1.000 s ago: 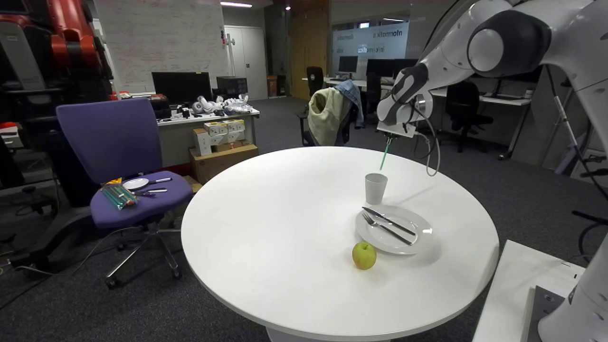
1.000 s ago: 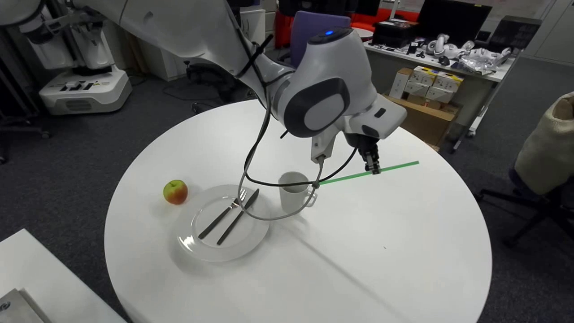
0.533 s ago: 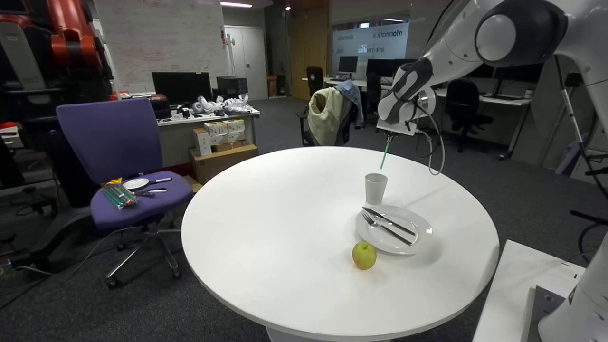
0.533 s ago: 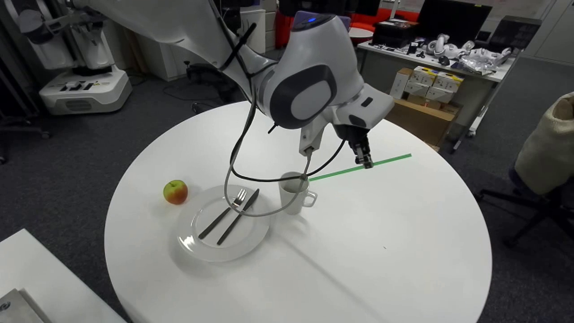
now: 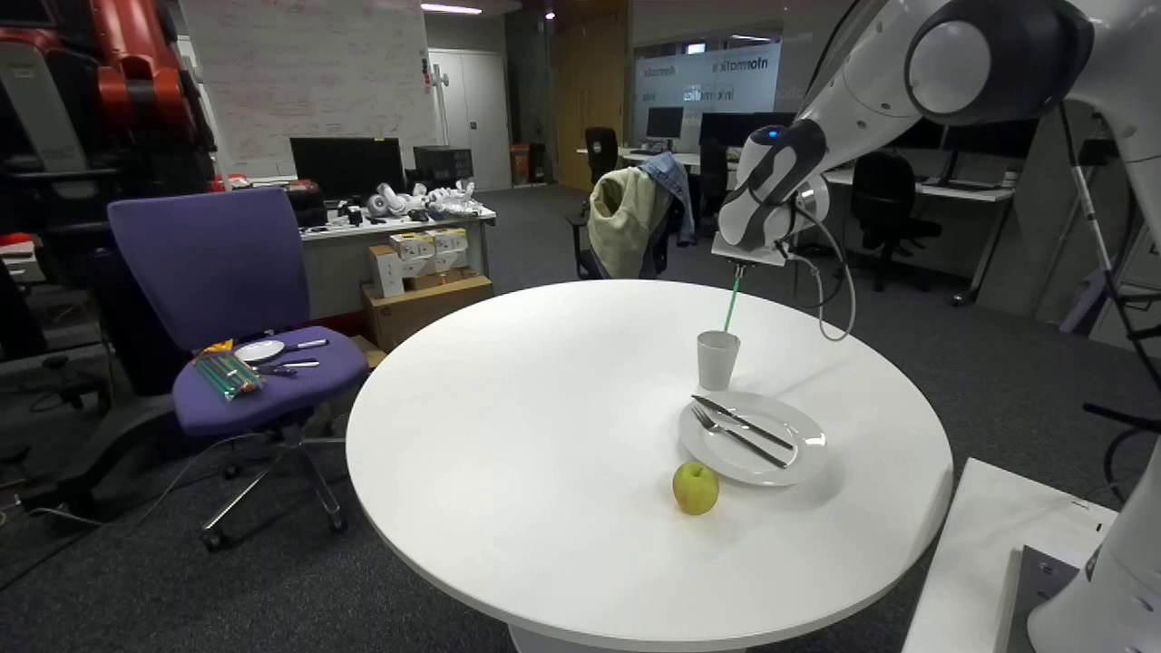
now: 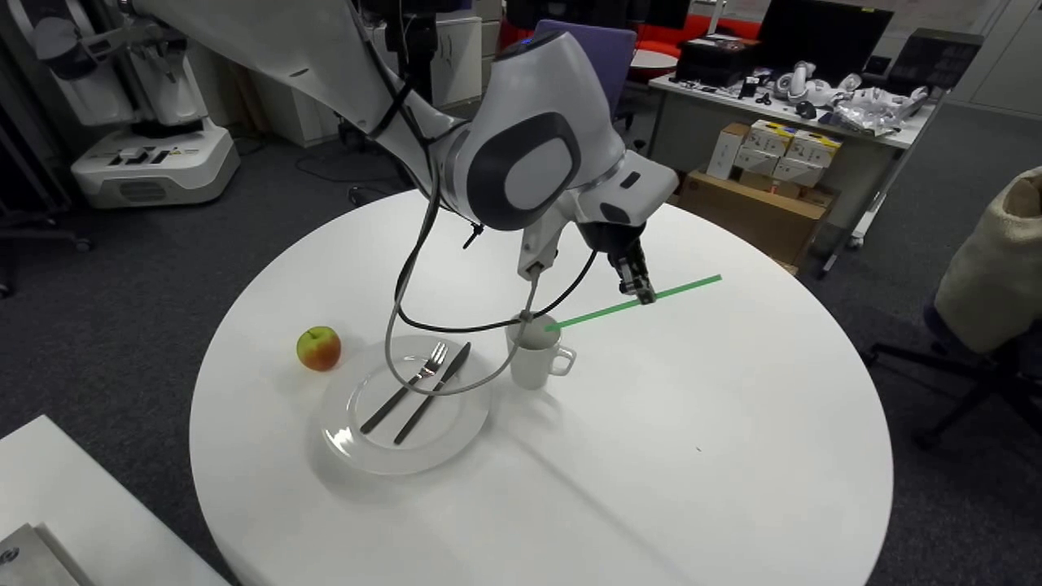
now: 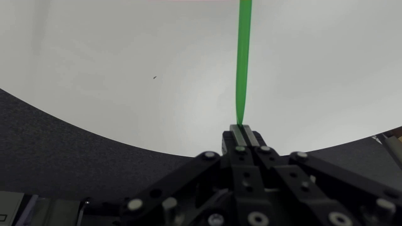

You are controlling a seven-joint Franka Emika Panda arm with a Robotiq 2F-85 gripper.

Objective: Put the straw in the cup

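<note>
1. In an exterior view, the white cup [image 5: 717, 363] stands on the desk [image 5: 526, 435] nr the plate [image 5: 717, 455]; the green straw [image 5: 731, 304] slants, low end by the cup's rim.
2. In an exterior view, the straw's tip shows over the cup's mouth; can't tell if it's in.
3. Wrist view: end effector [image 7: 240, 126] pinched tight w/ straw btwn its tips.

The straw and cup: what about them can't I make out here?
Straw: one end, cut off by the wrist view's top edge.
Straw tip: too small to tell if below rim, both exterior views.
Cup: its floor, hidden by its near side in an exterior view.
Rim: partly hidden by cables in an exterior view.
</note>
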